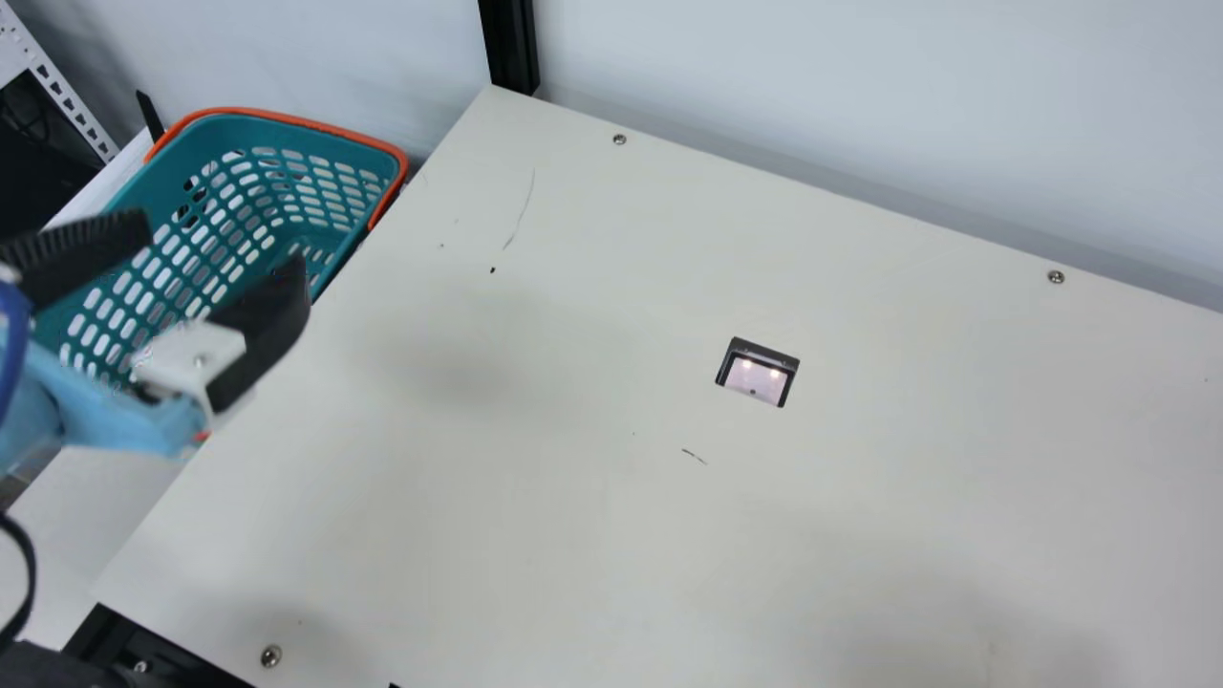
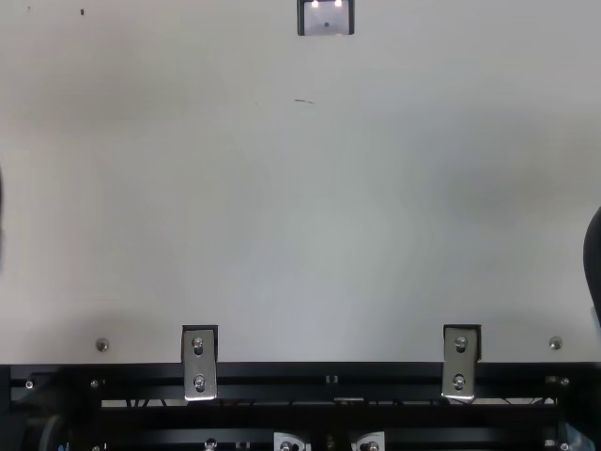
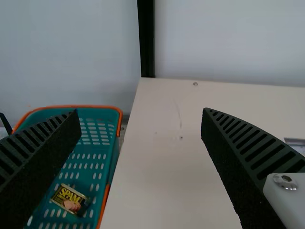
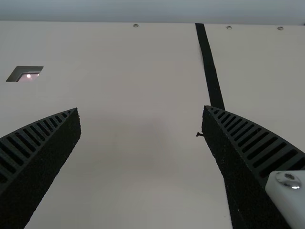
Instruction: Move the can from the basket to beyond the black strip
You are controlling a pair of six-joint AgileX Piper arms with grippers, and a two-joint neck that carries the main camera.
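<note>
My left gripper [image 1: 225, 244] stands open above the near part of the teal basket [image 1: 277, 119] in the main view, nothing between its fingers. The left wrist view has the same gripper [image 3: 141, 112], fingers wide apart, and the basket [image 3: 116, 114] with the can [image 3: 69, 199], dark with a yellow label, lying in its bottom. In the right wrist view my right gripper [image 4: 141, 109] is open and empty over the table, and the black strip [image 4: 208, 62] runs down past one of its fingers, which covers part of it.
The cream table [image 1: 535, 535] has a small square cutout [image 1: 757, 373] and some screws. A black post [image 1: 511, 43] rises at its back corner, against the pale wall. Metal brackets [image 2: 199, 362] line the front edge in the top view. The basket stands beside the table's left edge.
</note>
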